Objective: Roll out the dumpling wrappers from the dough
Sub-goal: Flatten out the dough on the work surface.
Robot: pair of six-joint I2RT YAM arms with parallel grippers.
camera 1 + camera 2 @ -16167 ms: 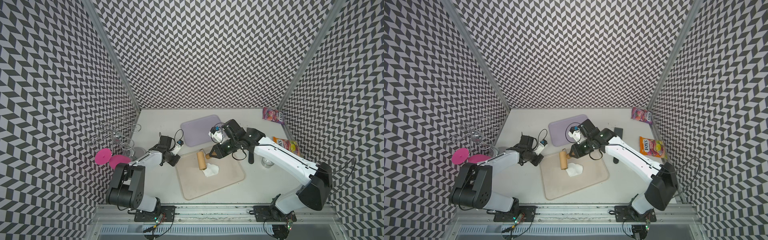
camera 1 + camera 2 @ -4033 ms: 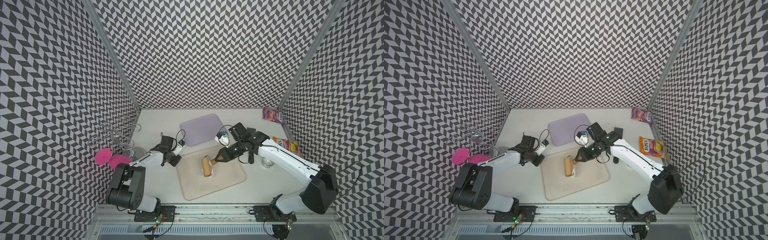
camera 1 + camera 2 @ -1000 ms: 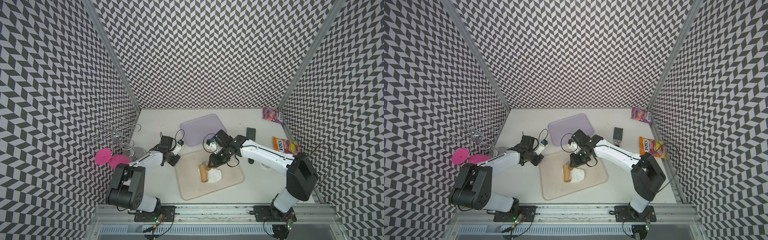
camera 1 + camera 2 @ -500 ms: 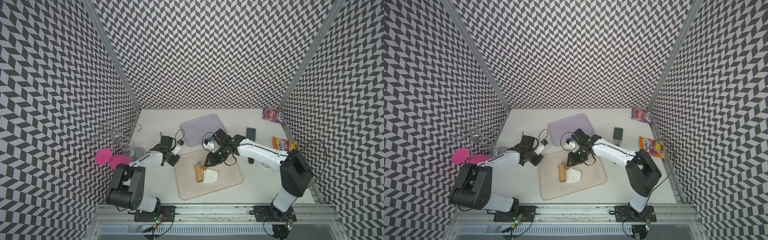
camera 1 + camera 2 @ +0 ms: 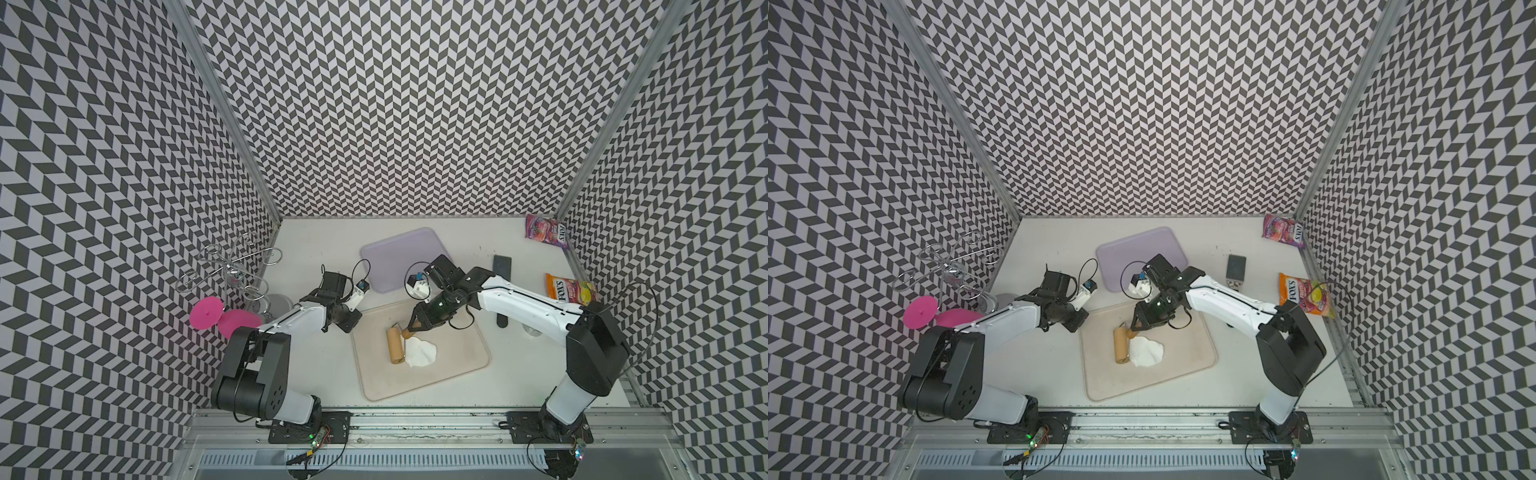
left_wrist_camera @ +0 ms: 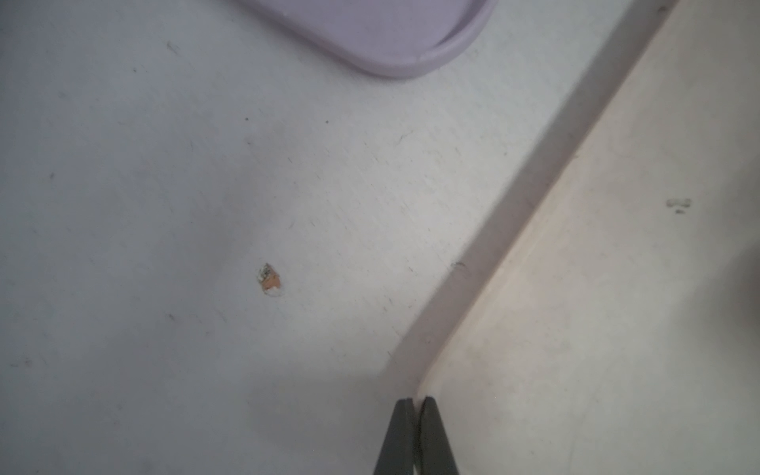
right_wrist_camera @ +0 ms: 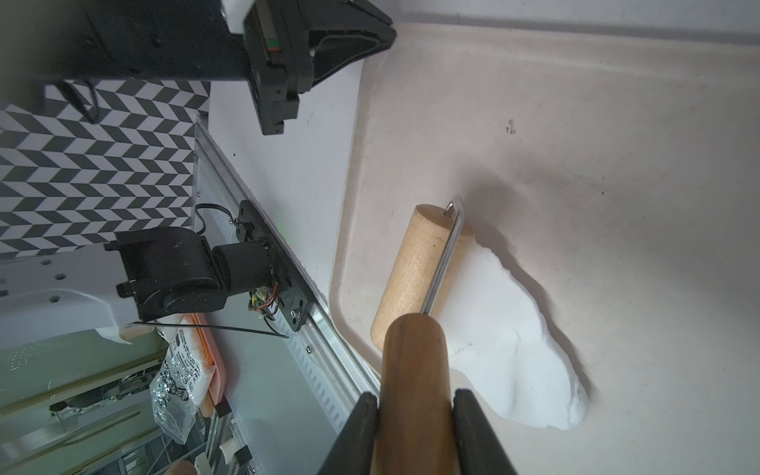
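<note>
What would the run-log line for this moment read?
right tool: shut on roller handle | roller: on mat, at dough edge | left tool: shut, at mat edge | dough: flat, irregular

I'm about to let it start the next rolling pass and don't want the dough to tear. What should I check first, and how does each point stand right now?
1. Grip on the roller handle: ok. The right gripper has a jaw clamped on each side of it.
2. Contact of the roller drum with the dough: ok. The drum lies along the dough's edge.
3. Dough on the beige mat: ok. It lies wholly inside the rim.
4. Dough shape: not ok. It is an irregular sheet, no round wrapper yet.
5. Mat steadied by the left gripper: cannot tell. It is shut, with its tips at the mat's rim.
</note>
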